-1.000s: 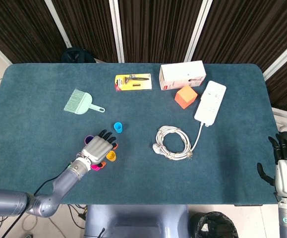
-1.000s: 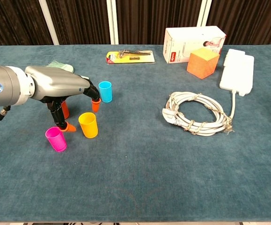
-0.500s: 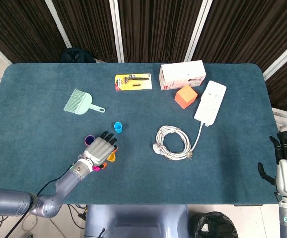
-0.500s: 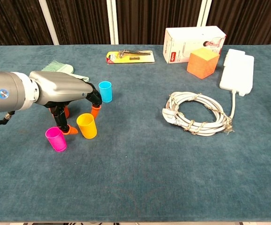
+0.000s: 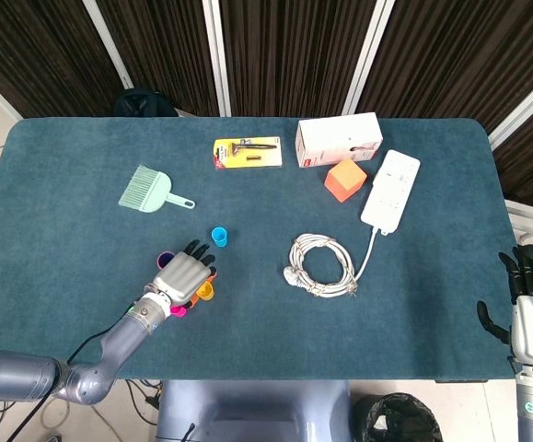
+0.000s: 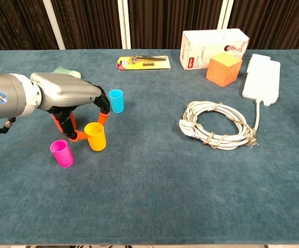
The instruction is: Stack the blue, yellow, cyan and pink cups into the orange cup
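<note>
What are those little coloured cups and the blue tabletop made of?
The pink cup, yellow cup and cyan cup look like thin moulded plastic: solid bright colour, smooth walls with a slight sheen. The table seems covered in felt or short carpet, going by its matte, mottled, fuzzy surface.

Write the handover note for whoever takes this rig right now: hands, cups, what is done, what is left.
Left hand: over the cup cluster, fingertips at the yellow cup; whether it grips is unclear.
Right hand: idle off the table's right edge, holding nothing.
Cups: cyan cup stands apart behind the cluster; pink cup in front, free; orange cup mostly hidden behind the fingers. A purple-looking rim shows by the hand in the head view, perhaps the blue cup.
Done: blue cup looks stacked in the orange cup.
Left: yellow, cyan and pink cups.
</note>
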Tool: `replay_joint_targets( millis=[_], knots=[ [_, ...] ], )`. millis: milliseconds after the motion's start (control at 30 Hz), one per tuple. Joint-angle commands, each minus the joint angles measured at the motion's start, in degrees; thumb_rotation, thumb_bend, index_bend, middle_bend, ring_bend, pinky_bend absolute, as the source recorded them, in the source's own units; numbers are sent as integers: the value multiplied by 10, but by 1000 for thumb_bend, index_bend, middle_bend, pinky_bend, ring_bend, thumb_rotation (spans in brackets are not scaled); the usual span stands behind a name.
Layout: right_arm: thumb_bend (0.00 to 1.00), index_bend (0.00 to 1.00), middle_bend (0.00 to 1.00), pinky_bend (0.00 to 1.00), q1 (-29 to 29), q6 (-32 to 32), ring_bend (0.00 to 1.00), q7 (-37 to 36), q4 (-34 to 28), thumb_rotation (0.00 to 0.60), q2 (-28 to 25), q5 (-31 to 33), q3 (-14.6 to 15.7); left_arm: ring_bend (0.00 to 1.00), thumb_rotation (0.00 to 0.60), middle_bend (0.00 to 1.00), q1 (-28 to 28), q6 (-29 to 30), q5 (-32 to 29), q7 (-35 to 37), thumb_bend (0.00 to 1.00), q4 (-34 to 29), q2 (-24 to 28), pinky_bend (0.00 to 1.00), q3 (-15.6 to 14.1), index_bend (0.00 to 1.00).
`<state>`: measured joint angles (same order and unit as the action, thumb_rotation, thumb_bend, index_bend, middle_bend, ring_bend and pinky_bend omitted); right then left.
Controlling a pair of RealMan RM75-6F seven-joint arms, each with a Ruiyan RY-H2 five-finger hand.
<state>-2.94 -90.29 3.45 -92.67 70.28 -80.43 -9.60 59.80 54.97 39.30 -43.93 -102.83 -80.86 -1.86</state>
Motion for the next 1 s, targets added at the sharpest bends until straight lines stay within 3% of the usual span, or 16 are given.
replay_joint_targets(
  millis=[33,367,633,1000],
  knots=[
    [408,114,72,92,0,2,93,0,0,600,1,1,0,0,600,186,-2,9,5,0,352,-7,6,48,2,447],
    [408,114,72,92,0,-2,93,-3,-1,600,1,2,-3,0,600,191,0,24,6,-1,353,-35,33,47,12,453],
    [409,114,72,92,0,-3,93,-3,-1,600,2,0,-2,0,600,198,-18,56,21,19,353,-78,118,48,25,460],
    [408,114,72,92,-1,-3,93,5,-2,600,7,-1,-2,0,600,206,-54,24,64,96,353,-37,150,47,17,464]
  ],
)
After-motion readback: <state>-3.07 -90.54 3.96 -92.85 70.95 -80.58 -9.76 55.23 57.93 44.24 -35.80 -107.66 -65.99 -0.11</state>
